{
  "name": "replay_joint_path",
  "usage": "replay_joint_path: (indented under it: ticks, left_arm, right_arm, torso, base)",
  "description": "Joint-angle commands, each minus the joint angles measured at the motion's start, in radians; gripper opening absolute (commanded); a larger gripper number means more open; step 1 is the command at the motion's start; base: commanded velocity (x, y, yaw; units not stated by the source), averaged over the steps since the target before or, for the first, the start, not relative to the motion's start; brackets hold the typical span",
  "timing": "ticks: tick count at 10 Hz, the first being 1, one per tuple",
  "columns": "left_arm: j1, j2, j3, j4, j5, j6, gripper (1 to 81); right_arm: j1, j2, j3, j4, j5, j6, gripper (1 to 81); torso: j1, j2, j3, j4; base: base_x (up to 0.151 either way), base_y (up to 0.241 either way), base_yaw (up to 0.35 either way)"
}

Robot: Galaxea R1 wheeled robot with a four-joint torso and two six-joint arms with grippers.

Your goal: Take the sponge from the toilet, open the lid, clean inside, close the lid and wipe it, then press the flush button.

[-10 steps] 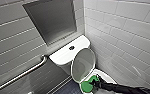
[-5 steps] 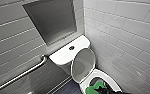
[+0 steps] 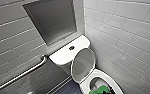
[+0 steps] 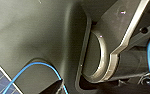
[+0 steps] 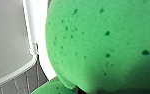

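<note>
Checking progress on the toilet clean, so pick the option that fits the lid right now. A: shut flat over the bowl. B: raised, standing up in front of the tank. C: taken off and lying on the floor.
B: the lid stands up in front of the tank of the toilet, its greyish inner side showing, and the bowl below is open with the sponge at it.

Place: I am in a tiled toilet room.
Fixture: a white toilet (image 3: pixel 63 57) stands in the corner before me, its lid (image 3: pixel 83 63) raised, a flush button (image 3: pixel 71 47) on the tank top.
Walls: pale grey tiles (image 3: pixel 126 32), with a grey panel (image 3: pixel 51 20) above the tank.
Aid: a metal grab bar (image 3: pixel 23 73) on the left wall.
Floor: dark floor tiling (image 3: pixel 68 88).
</note>
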Motion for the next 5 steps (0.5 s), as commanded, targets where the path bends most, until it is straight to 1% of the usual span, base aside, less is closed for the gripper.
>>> replay_joint_path:
  ticks: [1, 5]
  left_arm:
    - [0.015, -0.009, 0.004, 0.006, 0.087, 0.002, 81.1]
    - [0.015, -0.004, 0.004, 0.008, 0.087, 0.003, 81.1]
  right_arm:
    - [0.055, -0.154, 0.154, -0.027, -0.026, -0.005, 1.0]
    - [0.023, -0.323, 0.287, -0.025, -0.011, -0.005, 1.0]
  torso:
    - [0.000, 0.000, 0.000, 0.000]
    - [0.000, 0.000, 0.000, 0.000]
  base:
    - [0.000, 0.000, 0.000]
    - [0.000, 0.000, 0.000]
